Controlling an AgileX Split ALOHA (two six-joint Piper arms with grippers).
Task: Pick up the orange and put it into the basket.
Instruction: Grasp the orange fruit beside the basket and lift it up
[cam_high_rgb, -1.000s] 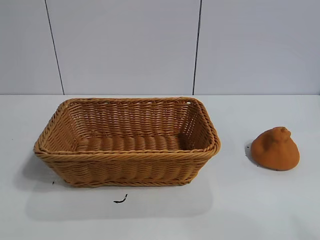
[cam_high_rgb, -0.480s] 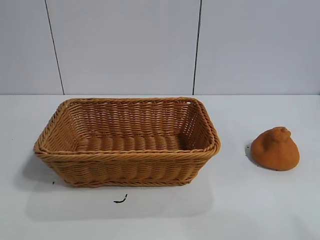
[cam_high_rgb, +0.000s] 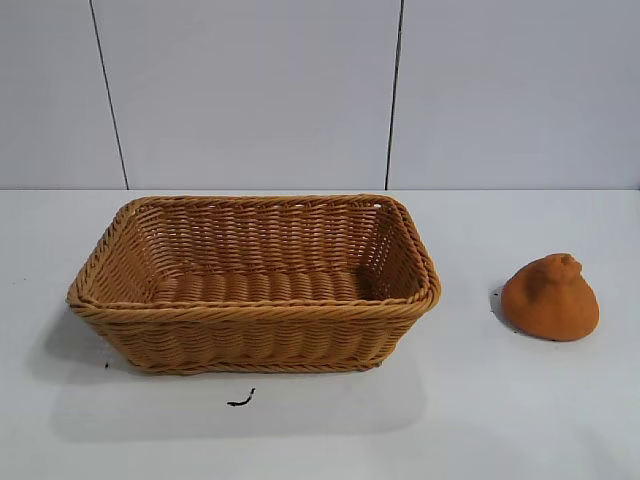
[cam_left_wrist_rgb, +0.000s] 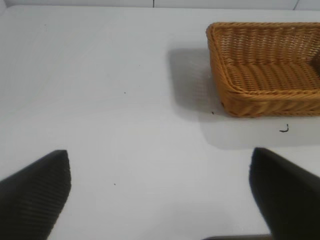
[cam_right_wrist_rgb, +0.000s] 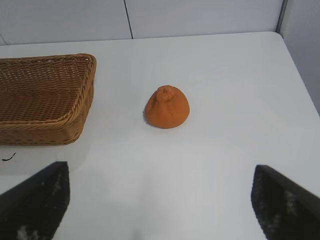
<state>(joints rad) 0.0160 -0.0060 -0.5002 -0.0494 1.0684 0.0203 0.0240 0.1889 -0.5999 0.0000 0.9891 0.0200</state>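
Note:
The orange (cam_high_rgb: 551, 298) is a matte, dome-shaped fruit with a knobby top. It sits on the white table to the right of the basket (cam_high_rgb: 255, 308), apart from it. The basket is a large tan woven wicker one with nothing in it. Neither arm shows in the exterior view. In the right wrist view my right gripper (cam_right_wrist_rgb: 161, 172) is open and empty above the table, with the orange (cam_right_wrist_rgb: 167, 107) some way ahead of it and the basket (cam_right_wrist_rgb: 75, 110) off to the side. My left gripper (cam_left_wrist_rgb: 160, 160) is open and empty, with the basket's end (cam_left_wrist_rgb: 220, 75) ahead of it.
The white table (cam_high_rgb: 500, 420) meets a pale panelled wall at the back. A small black mark (cam_high_rgb: 240, 399) lies on the table in front of the basket. The table's edge (cam_right_wrist_rgb: 300, 70) shows beyond the orange in the right wrist view.

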